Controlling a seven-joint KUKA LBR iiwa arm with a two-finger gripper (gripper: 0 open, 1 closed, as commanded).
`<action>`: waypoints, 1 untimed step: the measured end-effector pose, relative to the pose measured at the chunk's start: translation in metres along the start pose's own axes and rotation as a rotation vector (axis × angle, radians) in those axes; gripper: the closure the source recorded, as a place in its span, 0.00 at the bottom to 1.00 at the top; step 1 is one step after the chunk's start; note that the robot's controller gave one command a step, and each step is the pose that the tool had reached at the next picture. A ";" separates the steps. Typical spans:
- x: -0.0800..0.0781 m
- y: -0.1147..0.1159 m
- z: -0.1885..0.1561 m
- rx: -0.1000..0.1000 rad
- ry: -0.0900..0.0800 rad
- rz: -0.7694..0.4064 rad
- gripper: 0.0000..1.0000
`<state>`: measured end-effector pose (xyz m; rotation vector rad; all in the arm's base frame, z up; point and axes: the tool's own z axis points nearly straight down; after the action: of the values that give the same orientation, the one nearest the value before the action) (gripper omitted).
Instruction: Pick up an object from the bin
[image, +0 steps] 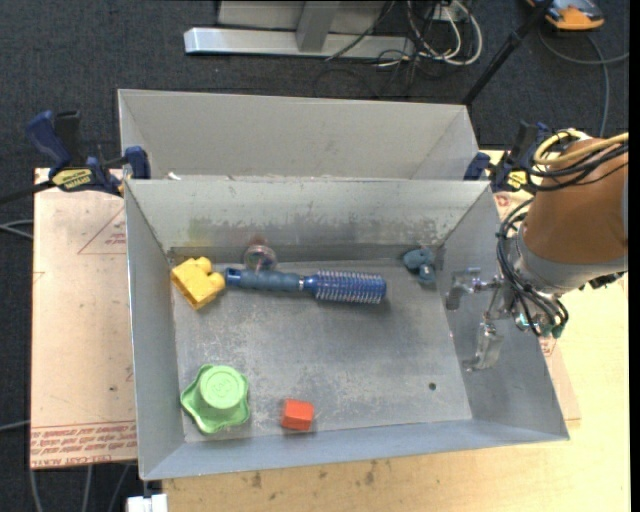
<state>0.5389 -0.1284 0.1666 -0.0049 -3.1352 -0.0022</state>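
At the near edge of the grey metal bin (370, 365), two things sit close to the front wall. A green cup with a scalloped rim (215, 399) stands in the near left corner. A small red block (297, 415) lies just beside it to the right, apart from it. Behind them the floor is bare, scuffed metal across the whole middle (the widest open room in the bin).

On the right, the gripper (480, 325) hangs low over bare floor where it meets the sloping right wall. It is close to that wall and well apart from the cup and the block. Whether it is spread or closed cannot be told from this view, and it is not seen to hold anything. The arm's orange cover (580, 215) sits above the bin's right rim.

Farthest off, a row lies along the foot of the back wall. From the left it holds a yellow block (197, 281), then a blue hairbrush (315, 285) lying lengthwise with its bristled head to the right. A small pale round thing (260, 254) sits just behind the handle. A small blue piece (420, 263) near the back right corner is the thing nearest the gripper.
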 end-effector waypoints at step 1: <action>-0.096 0.067 0.101 -0.003 -0.009 -0.022 0.00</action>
<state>0.6340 -0.0616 0.0654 0.0289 -3.1443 -0.0063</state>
